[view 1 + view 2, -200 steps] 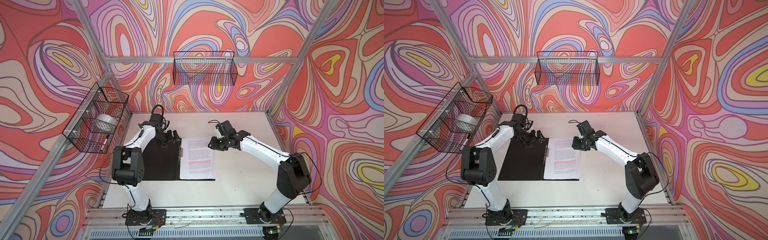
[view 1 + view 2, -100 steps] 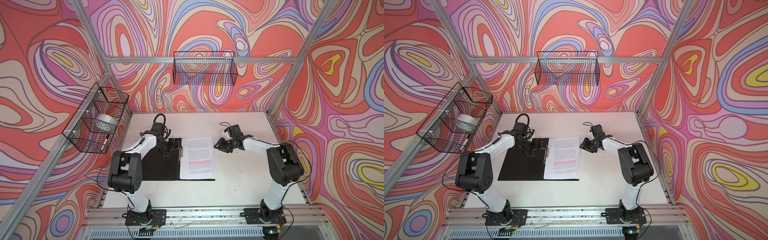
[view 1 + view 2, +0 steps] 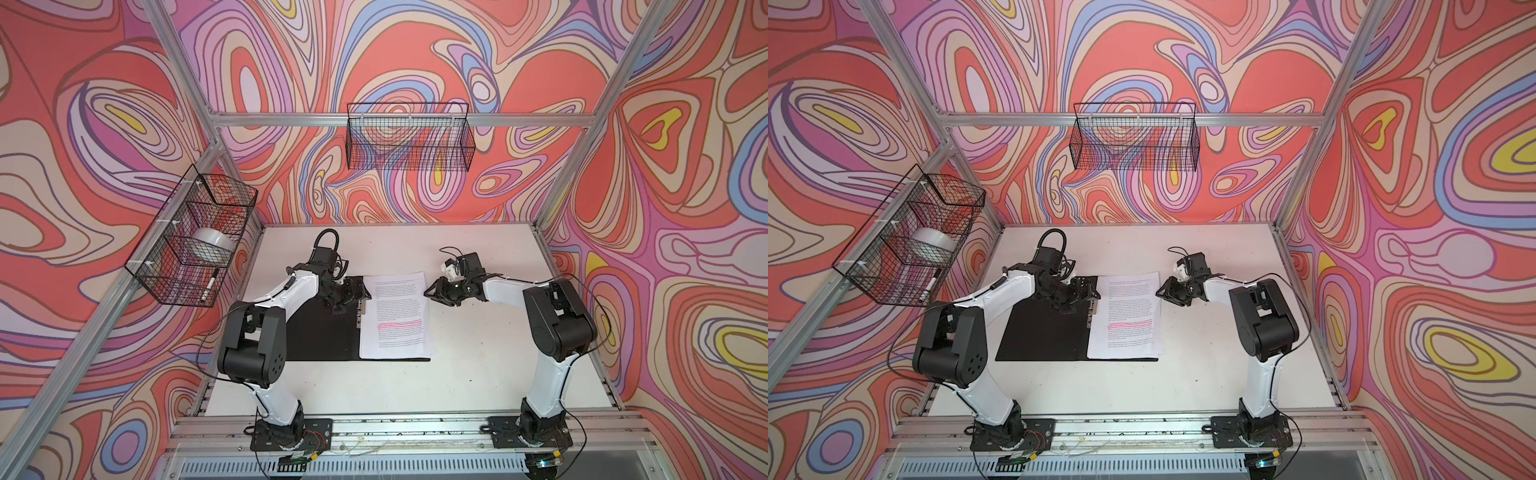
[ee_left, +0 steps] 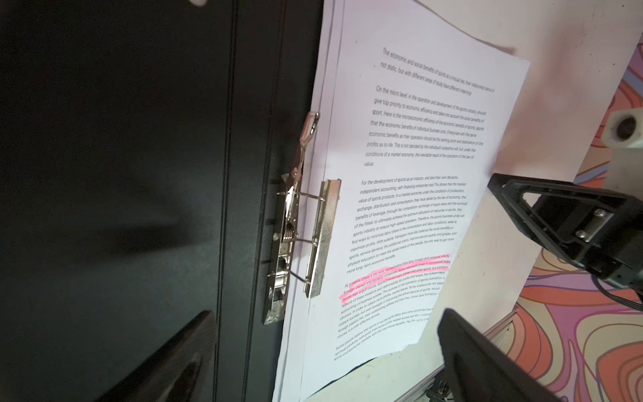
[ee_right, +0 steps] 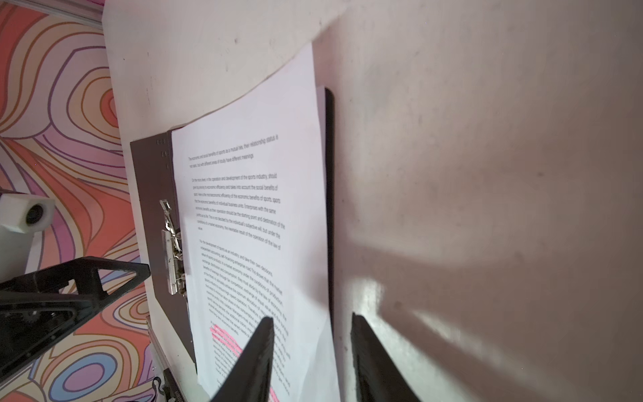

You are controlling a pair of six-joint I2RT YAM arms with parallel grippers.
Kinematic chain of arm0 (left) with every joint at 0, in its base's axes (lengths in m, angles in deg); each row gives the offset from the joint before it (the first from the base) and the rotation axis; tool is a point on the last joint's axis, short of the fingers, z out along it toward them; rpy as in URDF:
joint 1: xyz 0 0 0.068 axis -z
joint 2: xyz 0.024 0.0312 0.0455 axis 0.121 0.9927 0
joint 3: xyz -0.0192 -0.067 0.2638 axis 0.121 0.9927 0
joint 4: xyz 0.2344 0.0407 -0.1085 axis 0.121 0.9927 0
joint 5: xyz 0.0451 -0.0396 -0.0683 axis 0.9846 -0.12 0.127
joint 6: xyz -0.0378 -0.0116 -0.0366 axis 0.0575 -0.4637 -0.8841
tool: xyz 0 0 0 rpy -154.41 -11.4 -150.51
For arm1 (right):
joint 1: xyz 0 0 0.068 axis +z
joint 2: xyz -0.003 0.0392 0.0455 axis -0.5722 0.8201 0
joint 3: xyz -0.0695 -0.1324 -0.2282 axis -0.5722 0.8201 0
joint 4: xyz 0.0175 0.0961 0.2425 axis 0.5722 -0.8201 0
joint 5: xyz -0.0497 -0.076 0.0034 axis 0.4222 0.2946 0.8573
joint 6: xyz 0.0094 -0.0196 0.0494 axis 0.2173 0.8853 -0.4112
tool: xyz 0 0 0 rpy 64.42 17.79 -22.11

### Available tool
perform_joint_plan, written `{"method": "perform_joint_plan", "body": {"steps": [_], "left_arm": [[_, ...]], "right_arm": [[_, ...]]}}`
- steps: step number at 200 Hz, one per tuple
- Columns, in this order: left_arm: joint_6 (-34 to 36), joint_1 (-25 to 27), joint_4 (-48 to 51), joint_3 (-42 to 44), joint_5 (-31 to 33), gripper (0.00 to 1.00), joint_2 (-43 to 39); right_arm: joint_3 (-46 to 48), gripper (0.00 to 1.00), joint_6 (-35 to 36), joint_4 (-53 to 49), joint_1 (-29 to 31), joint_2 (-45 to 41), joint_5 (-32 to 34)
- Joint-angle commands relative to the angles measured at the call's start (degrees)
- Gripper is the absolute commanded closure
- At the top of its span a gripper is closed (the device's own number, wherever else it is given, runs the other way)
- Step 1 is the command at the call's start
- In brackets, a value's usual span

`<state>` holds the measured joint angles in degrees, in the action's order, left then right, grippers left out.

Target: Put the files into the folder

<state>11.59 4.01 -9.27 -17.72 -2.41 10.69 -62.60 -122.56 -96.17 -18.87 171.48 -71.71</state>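
The files (image 3: 395,316) lie flat on the right half of the open folder (image 3: 324,336), inner edge by the metal clip (image 4: 313,240). They look light, limp and slippery, so I would pinch or nudge an outer edge, not mid-page. My left hand (image 3: 360,293) hovers wide open and empty over the spine. My right hand (image 3: 430,293) is partly open at the sheets' outer edge, gripping nothing.

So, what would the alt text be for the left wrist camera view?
White printed paper sheets with pink-highlighted lines lie in an open black folder, the silver metal spine clip reaching over their edge. The left arm's open black gripper hangs above them.
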Motion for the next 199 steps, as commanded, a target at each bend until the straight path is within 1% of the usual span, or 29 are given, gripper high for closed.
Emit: {"method": "perform_joint_plan", "body": {"steps": [1,30,81,116,130,160,190,199], "left_arm": [[-0.4,0.2,-0.5,0.6,0.1,0.00,-0.6],[-0.3,0.3,-0.4,0.3,0.1,0.00,-0.4],[-0.4,0.2,-0.1,-0.5,-0.1,0.00,0.2],[-0.5,0.2,-0.3,-0.5,-0.2,0.00,0.3],[-0.6,0.2,-0.4,-0.5,-0.3,0.00,0.4],[-0.6,0.2,-0.4,-0.5,-0.6,0.00,0.4],[-0.7,0.2,-0.8,-0.4,-0.8,0.00,0.1],[-0.8,0.2,-0.8,-0.5,-0.8,0.00,0.1]], "right_arm": [[-1.3,0.62,1.3,1.2,-0.3,2.1,-2.7],[-1.5,0.64,2.3,0.6,-0.3,2.8,-4.1],[-2.5,0.70,4.2,-2.5,-0.3,3.2,-6.1],[-2.3,0.74,4.8,-3.9,-0.3,2.0,-6.3],[-2.1,0.78,5.1,-4.6,-0.3,1.7,-6.5],[-1.9,0.80,5.8,-6.2,-0.3,1.0,-6.7],[-1.7,0.85,5.6,-6.7,-0.3,0.4,-7.0],[-1.6,0.88,5.6,-6.6,-0.3,0.3,-7.3]]}}
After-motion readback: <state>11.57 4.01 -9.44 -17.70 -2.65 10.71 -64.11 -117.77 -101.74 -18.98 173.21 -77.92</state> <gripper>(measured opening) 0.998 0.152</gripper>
